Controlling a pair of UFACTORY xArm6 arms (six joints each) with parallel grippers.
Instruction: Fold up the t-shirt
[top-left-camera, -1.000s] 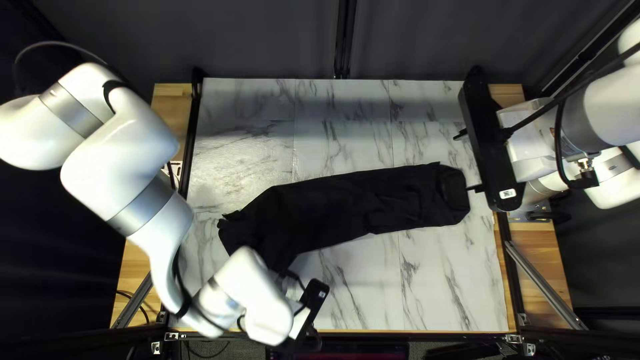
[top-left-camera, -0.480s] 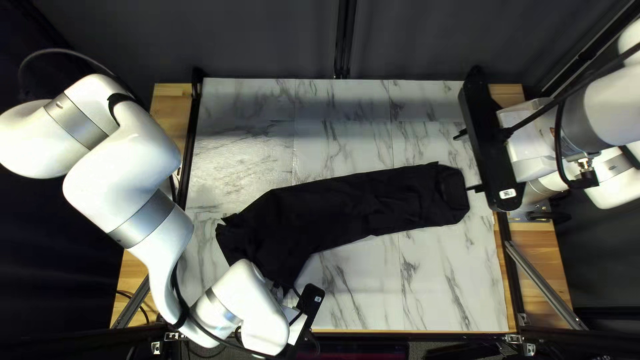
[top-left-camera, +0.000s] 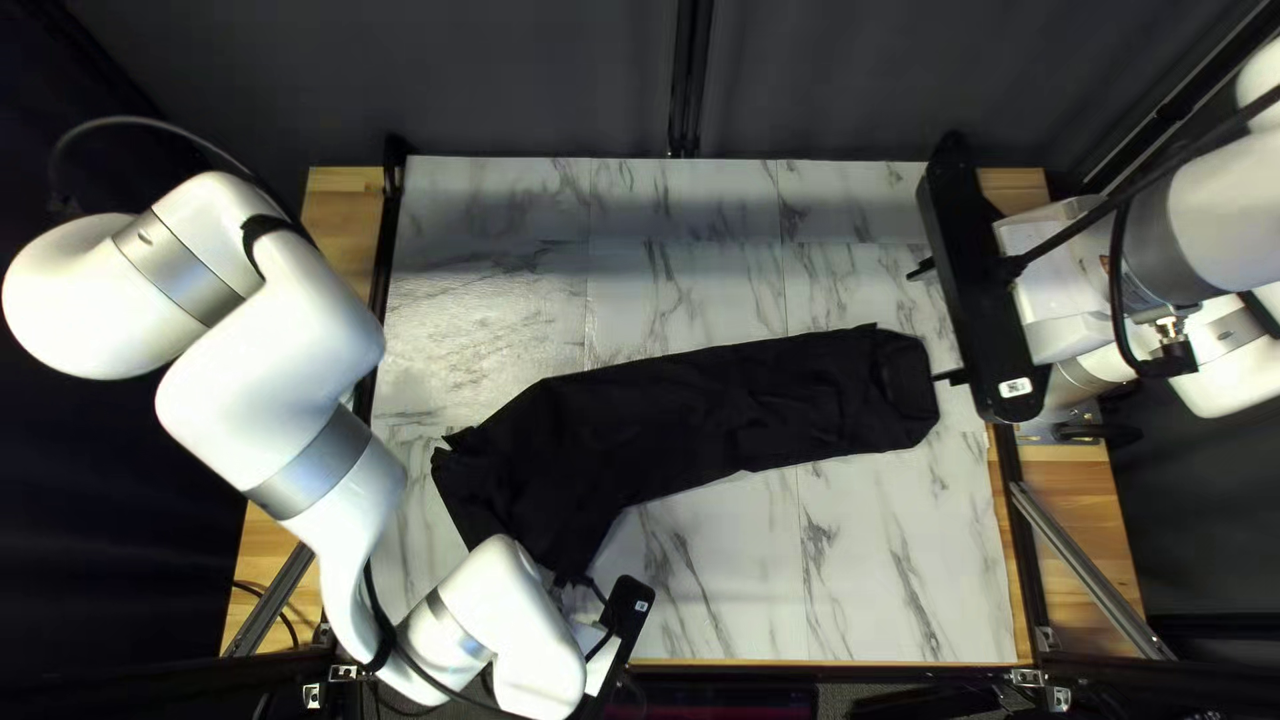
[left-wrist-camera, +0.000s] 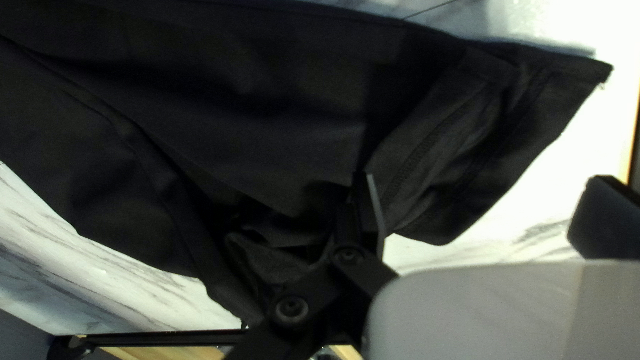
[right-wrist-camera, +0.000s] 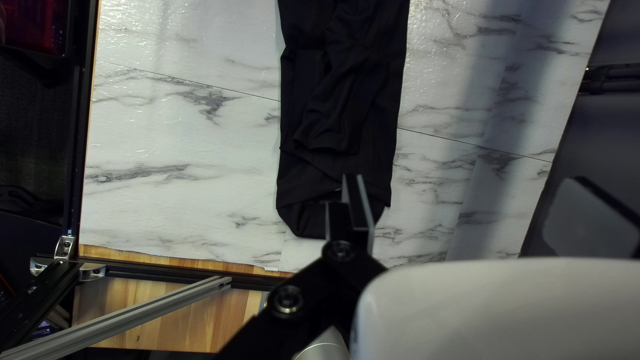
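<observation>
On the marbled tabletop (top-left-camera: 694, 287) lies a bent black t-shirt (top-left-camera: 680, 414).

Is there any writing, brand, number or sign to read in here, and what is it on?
Nothing can be read.
Small label on my right arm's black end piece: too small to read.
Second label on my left arm's black end bar: also too small.
Black t-shirt: no writing shows.

T-shirt (top-left-camera: 707, 414) on table (top-left-camera: 694, 294) — left end effector (top-left-camera: 624, 614) before it, right end effector (top-left-camera: 935, 324) just right of it.
</observation>
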